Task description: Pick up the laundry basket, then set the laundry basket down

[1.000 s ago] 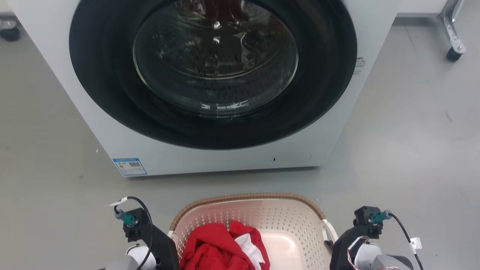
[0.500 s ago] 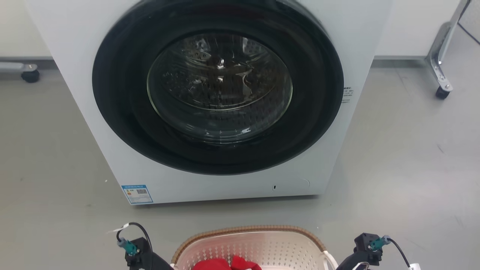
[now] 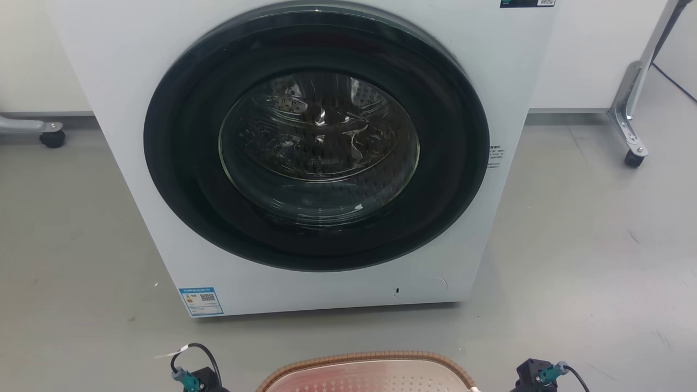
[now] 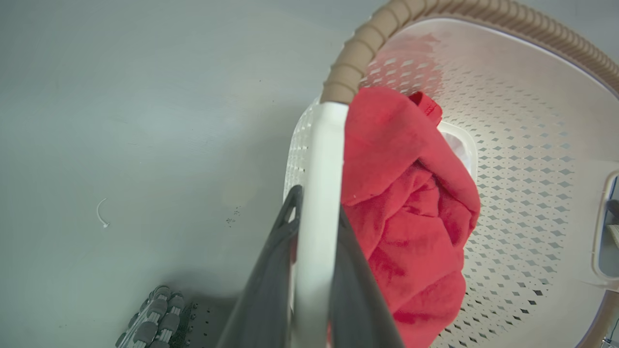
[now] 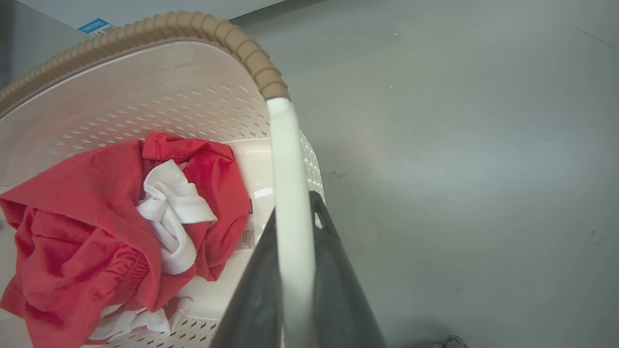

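Note:
The laundry basket (image 3: 370,360) shows its brown woven rim at the bottom edge of the head view, just before the washer. In the left wrist view, my left gripper (image 4: 317,203) is shut on the basket's white side handle (image 4: 325,145), with one dark finger on each side of it. My right gripper (image 5: 293,205) is shut the same way on the other white handle (image 5: 285,145). Inside the perforated cream basket (image 5: 145,92) lie red clothes (image 5: 87,227) and a white garment (image 5: 169,212). The red clothes (image 4: 411,208) press against the left handle.
A white front-loading washing machine (image 3: 136,163) with a shut round glass door (image 3: 318,149) stands close ahead of the basket. A metal stand leg on a caster (image 3: 631,136) is at the right and another caster (image 3: 52,139) at the left. Grey floor lies on both sides.
The whole head view has shifted: the camera now looks higher, so the washer sits lower in the picture and the basket and both arms have slid to the bottom edge.

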Tool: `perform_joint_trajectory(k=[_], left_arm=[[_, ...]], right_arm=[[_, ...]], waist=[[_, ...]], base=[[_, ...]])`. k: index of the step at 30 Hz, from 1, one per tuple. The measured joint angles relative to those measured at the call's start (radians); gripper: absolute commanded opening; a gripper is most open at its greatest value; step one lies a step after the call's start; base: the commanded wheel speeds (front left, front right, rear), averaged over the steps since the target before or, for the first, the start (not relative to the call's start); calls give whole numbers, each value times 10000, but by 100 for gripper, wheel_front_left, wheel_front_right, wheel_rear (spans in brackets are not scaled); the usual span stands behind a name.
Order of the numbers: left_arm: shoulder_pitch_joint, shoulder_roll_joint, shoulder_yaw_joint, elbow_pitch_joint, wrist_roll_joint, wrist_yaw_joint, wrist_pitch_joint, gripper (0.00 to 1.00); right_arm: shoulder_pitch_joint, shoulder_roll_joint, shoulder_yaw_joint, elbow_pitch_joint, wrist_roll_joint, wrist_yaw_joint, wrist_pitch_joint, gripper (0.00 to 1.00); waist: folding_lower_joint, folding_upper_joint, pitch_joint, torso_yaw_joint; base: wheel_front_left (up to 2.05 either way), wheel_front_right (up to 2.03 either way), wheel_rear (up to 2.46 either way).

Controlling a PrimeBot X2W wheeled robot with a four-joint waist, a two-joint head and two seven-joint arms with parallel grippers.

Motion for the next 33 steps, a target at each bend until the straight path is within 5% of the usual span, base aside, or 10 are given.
perform_joint_trajectory(k=[33], left_arm=[[10, -8, -270, 0, -247, 157, 86, 0]], right_arm=[[56, 2, -67, 25, 155, -4, 73, 0]], waist=[[1, 0, -94, -8]], base=[[0, 0, 0]])
